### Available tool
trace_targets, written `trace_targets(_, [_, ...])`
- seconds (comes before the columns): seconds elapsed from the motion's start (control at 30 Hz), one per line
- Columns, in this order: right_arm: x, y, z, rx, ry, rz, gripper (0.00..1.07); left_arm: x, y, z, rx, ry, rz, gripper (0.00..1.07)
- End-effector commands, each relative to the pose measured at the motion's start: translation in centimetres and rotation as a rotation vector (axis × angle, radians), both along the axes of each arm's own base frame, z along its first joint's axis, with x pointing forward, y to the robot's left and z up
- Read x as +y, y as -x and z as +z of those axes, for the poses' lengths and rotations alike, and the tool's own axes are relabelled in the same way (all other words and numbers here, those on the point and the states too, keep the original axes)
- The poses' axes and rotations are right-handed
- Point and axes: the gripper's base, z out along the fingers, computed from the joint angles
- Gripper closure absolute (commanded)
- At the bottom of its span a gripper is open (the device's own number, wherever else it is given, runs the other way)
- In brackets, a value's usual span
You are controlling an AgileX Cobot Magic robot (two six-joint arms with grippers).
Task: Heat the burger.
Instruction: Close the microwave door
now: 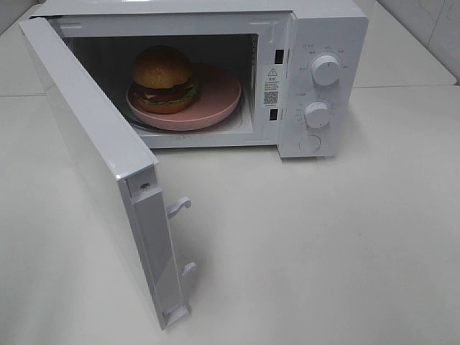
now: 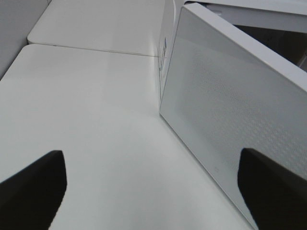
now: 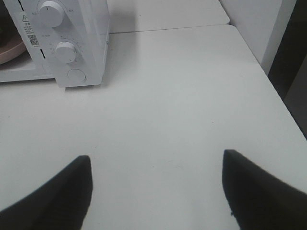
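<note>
On the table (image 1: 323, 237), the microwave (image 1: 327, 29) held the burger (image 1: 162, 75); left tool (image 2: 151, 153) and right tool (image 3: 156, 155) gaped empty; the door (image 1: 86, 144) seemingly wanted pushing at its free edge

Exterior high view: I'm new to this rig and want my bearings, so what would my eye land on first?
The burger on a pink plate sits inside the white microwave, toward the left of the cavity. The door stands wide open, swung out toward the camera on the left side of the table.
</note>
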Motion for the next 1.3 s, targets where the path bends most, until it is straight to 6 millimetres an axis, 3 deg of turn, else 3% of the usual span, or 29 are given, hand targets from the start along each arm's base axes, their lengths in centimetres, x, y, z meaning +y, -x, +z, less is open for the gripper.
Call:
trace_targets(0.03, [0.0, 0.4, 0.0, -0.033, -0.006, -0.008, 0.36, 0.1, -0.7, 0.6, -0.045, 0.010, 0.007, 0.18])
trace_targets(0.23, [0.0, 0.4, 0.0, -0.033, -0.006, -0.008, 0.36, 0.3, -2.4, 0.9, -0.072, 0.013, 0.025, 0.21])
trace_targets(0.4, [0.0, 0.4, 0.0, -0.033, -0.006, -0.008, 0.36, 0.5, -4.1, 0.9, -0.072, 0.016, 0.040, 0.35])
trace_targets(0.5, [0.0, 0.4, 0.0, -0.033, -0.006, -0.008, 0.36, 0.5, -4.5, 0.8, -0.065, 0.016, 0.042, 0.37])
trace_targets(0.57, [0.0, 0.4, 0.0, -0.033, -0.006, -0.008, 0.36, 0.6, -5.7, 0.3, -0.022, 0.018, 0.046, 0.49])
trace_targets(0.63, [0.0, 0.4, 0.0, -0.033, -0.006, -0.008, 0.36, 0.6, -6.0, 0.2, -0.009, 0.018, 0.046, 0.53])
trace_targets(0.67, [0.0, 0.4, 0.0, -0.033, -0.006, -0.008, 0.36, 0.7, -6.7, -0.1, 0.012, 0.019, 0.049, 0.64])
trace_targets(0.73, [0.0, 0.4, 0.0, -0.033, -0.006, -0.008, 0.36, 0.7, -7.0, -0.2, 0.018, 0.019, 0.051, 0.69])
trace_targets(0.77, [0.0, 0.4, 0.0, -0.033, -0.006, -0.008, 0.36, 0.8, -7.7, -0.5, 0.028, 0.020, 0.056, 0.83])
trace_targets(0.8, [0.0, 0.4, 0.0, -0.033, -0.006, -0.008, 0.36, 0.8, -7.7, -0.5, 0.028, 0.020, 0.056, 0.83])
trace_targets(0.83, [0.0, 0.4, 0.0, -0.033, -0.006, -0.008, 0.36, 0.9, -8.4, -0.7, 0.030, 0.020, 0.062, 0.95])
trace_targets(0.87, [0.0, 0.4, 0.0, -0.033, -0.006, -0.008, 0.36, 0.9, -8.4, -0.7, 0.030, 0.020, 0.062, 0.95])
trace_targets(0.93, [0.0, 0.4, 0.0, -0.033, -0.006, -0.008, 0.36, 1.1, -9.4, -1.1, 0.009, 0.018, 0.077, 1.07])
trace_targets(1.3, [0.0, 0.4, 0.0, -0.033, -0.006, -0.008, 0.36, 1.9, -12.0, -3.1, -0.168, -0.001, 0.151, 1.07])
